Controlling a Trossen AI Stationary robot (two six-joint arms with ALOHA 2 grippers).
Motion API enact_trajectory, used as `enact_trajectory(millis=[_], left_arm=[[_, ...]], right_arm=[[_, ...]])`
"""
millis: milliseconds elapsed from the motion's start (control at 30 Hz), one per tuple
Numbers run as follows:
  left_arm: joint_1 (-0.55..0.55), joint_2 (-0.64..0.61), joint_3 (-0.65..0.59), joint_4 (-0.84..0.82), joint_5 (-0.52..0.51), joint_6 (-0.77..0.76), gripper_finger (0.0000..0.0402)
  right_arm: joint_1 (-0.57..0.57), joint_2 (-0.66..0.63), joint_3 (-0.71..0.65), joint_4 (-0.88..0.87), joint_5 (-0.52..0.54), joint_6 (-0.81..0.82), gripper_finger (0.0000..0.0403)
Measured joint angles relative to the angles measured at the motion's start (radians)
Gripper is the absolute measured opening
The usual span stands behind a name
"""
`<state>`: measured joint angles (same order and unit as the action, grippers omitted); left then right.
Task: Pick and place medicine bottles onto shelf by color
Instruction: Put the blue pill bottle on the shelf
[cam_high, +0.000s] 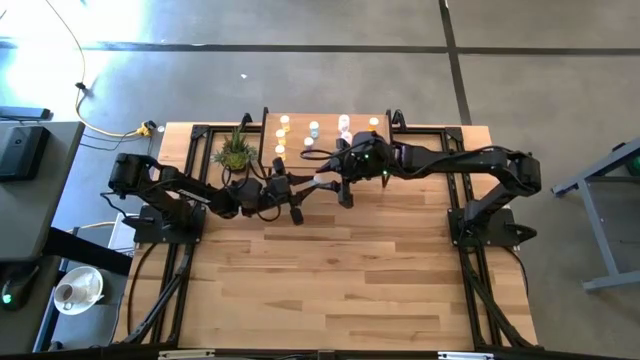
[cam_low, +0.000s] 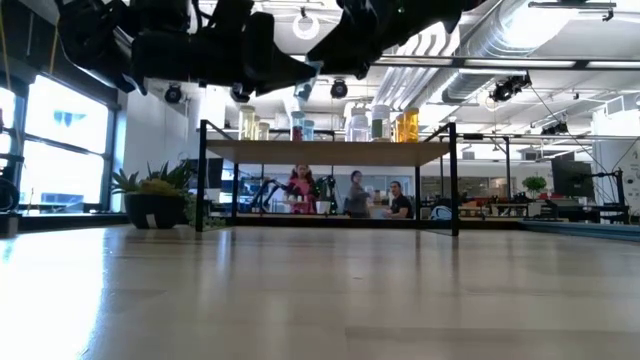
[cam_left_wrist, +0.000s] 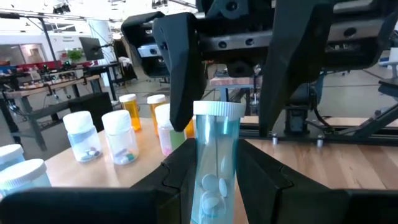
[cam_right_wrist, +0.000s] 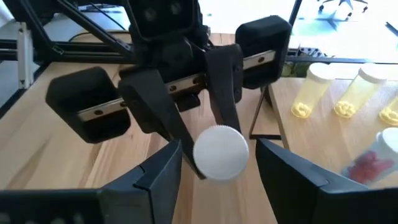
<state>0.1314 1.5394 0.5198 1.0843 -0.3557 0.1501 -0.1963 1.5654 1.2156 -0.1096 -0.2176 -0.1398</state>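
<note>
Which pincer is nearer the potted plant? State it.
Left. The left pincer hangs just in front and to the right of the potted plant, shut on a teal bottle. The right pincer sits farther right, open around that bottle's cap.

A blue bottle with a white cap is standing between the left gripper's jaws. The right gripper is hanging over it. More bottles are standing behind on the shelf.

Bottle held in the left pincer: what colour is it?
Clear teal body, white cap; left wrist view shows it best.
</note>
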Motion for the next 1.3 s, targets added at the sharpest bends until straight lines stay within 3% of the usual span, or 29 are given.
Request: enact_trajectory(millis=[200,500,733,1067,1300], left_arm=[[0.0,0.0,0.0,0.007,-0.011,0.003,0.009],[0.0,0.0,0.0,0.006,-0.018,0.005,0.009],[0.0,0.0,0.0,0.006,-0.022,0.026,0.0098],[-0.001,0.0,0.0,0.003,-0.025,0.08,0.0173],[-0.017,-0.083,0.0,-0.136,-0.17,0.08,0.0223]], right_arm=[[0.0,0.0,0.0,0.001,0.027,0.0,0.0191],[0.0,0.0,0.0,0.001,0.028,0.0,0.0121],[0.0,0.0,0.0,0.001,0.03,0.004,0.0102],[0.0,0.0,-0.001,0.001,0.043,0.008,0.01],[0.0,0.0,0.052,-0.1,0.074,0.008,0.0099]])
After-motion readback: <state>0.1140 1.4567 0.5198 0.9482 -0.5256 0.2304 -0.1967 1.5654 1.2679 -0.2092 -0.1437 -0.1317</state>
